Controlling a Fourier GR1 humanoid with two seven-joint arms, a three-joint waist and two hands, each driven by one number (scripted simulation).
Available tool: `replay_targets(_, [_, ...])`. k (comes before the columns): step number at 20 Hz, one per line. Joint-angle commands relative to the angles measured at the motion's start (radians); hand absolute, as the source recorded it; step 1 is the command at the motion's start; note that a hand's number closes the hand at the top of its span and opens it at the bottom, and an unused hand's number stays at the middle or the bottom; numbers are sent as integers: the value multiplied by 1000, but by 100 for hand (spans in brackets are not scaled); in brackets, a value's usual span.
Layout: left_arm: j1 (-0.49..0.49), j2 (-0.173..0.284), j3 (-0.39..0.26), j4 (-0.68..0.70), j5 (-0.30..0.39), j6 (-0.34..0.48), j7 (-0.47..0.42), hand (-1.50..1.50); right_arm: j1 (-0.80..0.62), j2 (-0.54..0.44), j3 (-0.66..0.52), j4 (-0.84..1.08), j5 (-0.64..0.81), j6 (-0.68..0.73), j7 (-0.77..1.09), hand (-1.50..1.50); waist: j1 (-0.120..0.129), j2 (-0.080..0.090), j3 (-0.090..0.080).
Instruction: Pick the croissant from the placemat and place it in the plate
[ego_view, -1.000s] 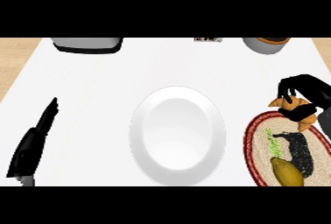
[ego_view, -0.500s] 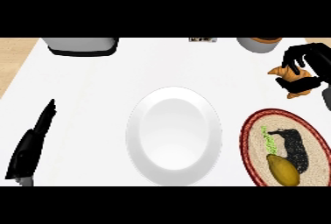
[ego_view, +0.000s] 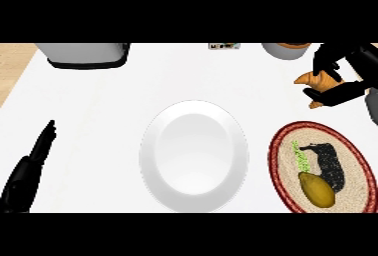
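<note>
Two hands are seen around the white plate (ego_view: 193, 155), taken as the landmark. Up and right of the plate, the croissant (ego_view: 316, 83) is held off the counter in the curled fingers of the right hand (ego_view: 345, 75). Right of the plate lies the round woven placemat (ego_view: 284, 155). Left of the plate, the left hand (ego_view: 29, 167) rests with fingers straight.

We had two glossy black hands, the left hand (ego_view: 26, 175) slim and tapering, the right hand (ego_view: 347, 75) blocky and thick-fingered.
</note>
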Motion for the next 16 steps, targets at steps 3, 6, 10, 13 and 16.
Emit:
replay_targets(3, [11,23,30,-81,31,-31,87,0,78,106,60,-358,-70,142,233,150,-9,-4,0])
replay_targets(6, [9,-12,-1,-2,-20,-1,-15,0,81,170,110,-515,-76,183,407,150,-6,-1,-1])
replay_targets(10, [12,4,24,-4,11,-38,-13,0,145,298,189,-649,-69,182,596,150,6,3,0])
replay_targets(13, [-25,-6,21,-26,-2,-26,47,0,137,358,254,-672,-28,191,697,150,12,7,0])
replay_targets(16, [16,-16,-4,-95,-13,-34,65,0,146,414,345,-646,49,180,752,150,21,7,1])
